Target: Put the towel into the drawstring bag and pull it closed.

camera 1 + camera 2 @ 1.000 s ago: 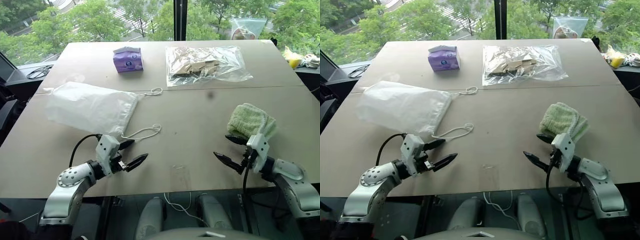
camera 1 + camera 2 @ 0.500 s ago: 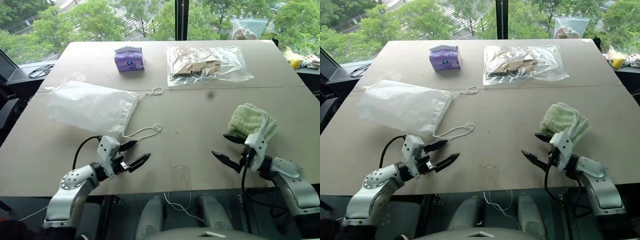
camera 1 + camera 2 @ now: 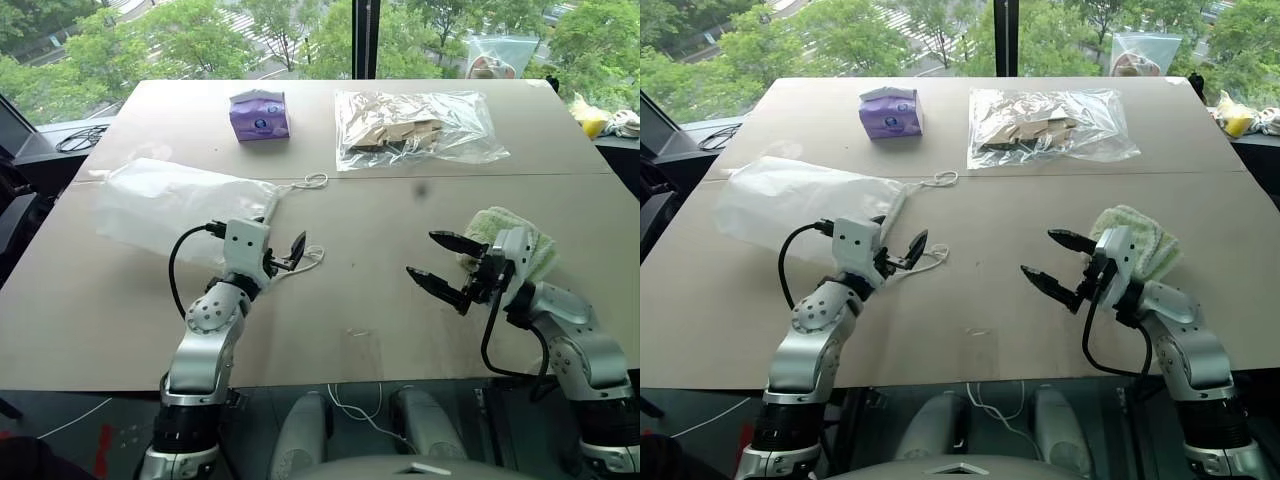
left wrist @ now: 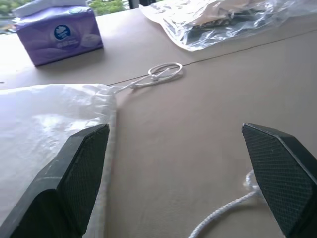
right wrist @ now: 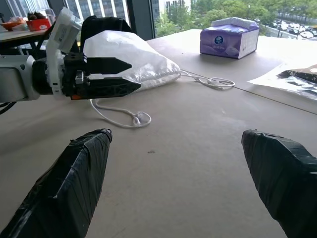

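Observation:
The drawstring bag (image 3: 180, 205) lies flat on the left of the table, milky white, its mouth toward the middle. One white cord (image 3: 313, 182) loops beyond the mouth, and another cord (image 3: 305, 262) lies nearer. My left gripper (image 3: 293, 252) is open and level, hovering just past the bag's mouth, over the near cord. The green towel (image 3: 515, 240) sits bunched on the right. My right gripper (image 3: 421, 254) is open, empty, just left of the towel and pointing toward the table's middle. In the right wrist view, the left gripper (image 5: 99, 79) sits in front of the bag (image 5: 129, 57).
A purple tissue pack (image 3: 259, 114) and a clear bag of brown cardboard pieces (image 3: 415, 128) lie at the back of the table (image 3: 380, 300). Another small bag (image 3: 495, 55) and a yellow object (image 3: 590, 118) sit beyond the far right corner. Windows stand behind.
My left arm swung forward and up from the front edge to the bag's mouth, turning to point ahead. My right gripper rose and shifted left beside the towel. Both stayed open.

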Robot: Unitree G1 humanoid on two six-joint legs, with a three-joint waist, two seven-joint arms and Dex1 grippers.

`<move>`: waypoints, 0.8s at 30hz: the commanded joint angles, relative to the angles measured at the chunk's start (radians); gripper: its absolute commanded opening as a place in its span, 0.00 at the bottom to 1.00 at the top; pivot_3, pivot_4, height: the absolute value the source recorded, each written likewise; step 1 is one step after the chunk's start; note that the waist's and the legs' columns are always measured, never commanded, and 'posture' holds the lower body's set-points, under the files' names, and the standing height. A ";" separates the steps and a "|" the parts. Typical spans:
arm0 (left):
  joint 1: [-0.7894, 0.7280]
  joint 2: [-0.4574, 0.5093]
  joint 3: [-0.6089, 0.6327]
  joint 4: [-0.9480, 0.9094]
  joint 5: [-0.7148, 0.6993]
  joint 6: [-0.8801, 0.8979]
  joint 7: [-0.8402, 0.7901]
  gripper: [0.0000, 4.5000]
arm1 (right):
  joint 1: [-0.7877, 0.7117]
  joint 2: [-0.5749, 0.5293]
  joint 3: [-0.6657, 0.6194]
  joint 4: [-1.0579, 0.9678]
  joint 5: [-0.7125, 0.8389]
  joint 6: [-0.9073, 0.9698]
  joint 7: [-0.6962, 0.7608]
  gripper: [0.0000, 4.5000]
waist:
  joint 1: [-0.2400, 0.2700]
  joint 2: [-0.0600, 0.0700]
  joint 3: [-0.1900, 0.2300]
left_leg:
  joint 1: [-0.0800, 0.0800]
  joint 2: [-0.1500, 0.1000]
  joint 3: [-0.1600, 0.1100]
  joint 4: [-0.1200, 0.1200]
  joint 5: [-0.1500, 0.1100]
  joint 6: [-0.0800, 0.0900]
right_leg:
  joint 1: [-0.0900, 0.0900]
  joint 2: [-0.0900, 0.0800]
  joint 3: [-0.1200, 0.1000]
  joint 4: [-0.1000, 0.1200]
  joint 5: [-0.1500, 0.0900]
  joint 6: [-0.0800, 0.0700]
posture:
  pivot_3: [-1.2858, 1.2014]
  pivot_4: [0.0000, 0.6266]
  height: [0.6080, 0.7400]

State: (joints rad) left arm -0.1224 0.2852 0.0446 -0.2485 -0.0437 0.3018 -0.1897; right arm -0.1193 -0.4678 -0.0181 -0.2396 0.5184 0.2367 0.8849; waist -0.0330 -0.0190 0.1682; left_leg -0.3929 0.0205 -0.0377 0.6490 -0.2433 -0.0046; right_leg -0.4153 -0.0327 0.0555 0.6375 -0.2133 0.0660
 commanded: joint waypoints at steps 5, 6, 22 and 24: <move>-0.035 -0.036 0.010 0.040 0.154 0.058 0.190 0.98 | -0.024 -0.016 -0.026 -0.024 0.016 -0.003 0.007 1.00 | 0.000 -0.001 0.000 | 0.000 0.000 0.000 0.001 0.000 0.000 | 0.000 0.000 0.000 0.000 0.000 0.000 | 0.52 0.24 1.00; -0.042 -0.035 0.008 0.053 0.167 0.061 0.201 0.98 | -0.024 -0.017 -0.025 -0.022 0.014 -0.003 0.007 1.00 | 0.000 -0.001 0.000 | 0.000 0.000 0.000 0.001 0.000 0.000 | 0.000 0.000 0.000 0.000 0.000 0.000 | 0.52 0.24 1.00; -0.083 -0.020 0.044 0.124 0.227 0.088 0.243 0.98 | -0.012 -0.013 -0.020 -0.018 -0.007 -0.010 -0.024 1.00 | 0.000 -0.001 0.001 | 0.000 0.000 0.000 0.001 0.000 0.000 | 0.000 0.000 0.000 0.002 0.000 0.000 | 0.52 0.24 1.00; -0.090 -0.025 0.050 0.130 0.236 0.101 0.257 0.87 | -0.008 -0.013 -0.020 -0.020 -0.007 -0.011 -0.029 1.00 | 0.001 -0.001 0.001 | 0.000 0.000 0.000 0.001 0.000 0.000 | 0.000 0.000 0.000 0.002 0.000 0.000 | 0.52 0.24 1.00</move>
State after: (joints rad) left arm -0.1946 0.2565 0.0783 -0.1037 0.1763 0.3989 0.0472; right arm -0.1311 -0.4798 -0.0181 -0.2386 0.5109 0.2370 0.8622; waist -0.0322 -0.0199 0.1687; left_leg -0.3927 0.0201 -0.0380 0.6504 -0.2432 -0.0046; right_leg -0.4151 -0.0330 0.0552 0.6393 -0.2133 0.0661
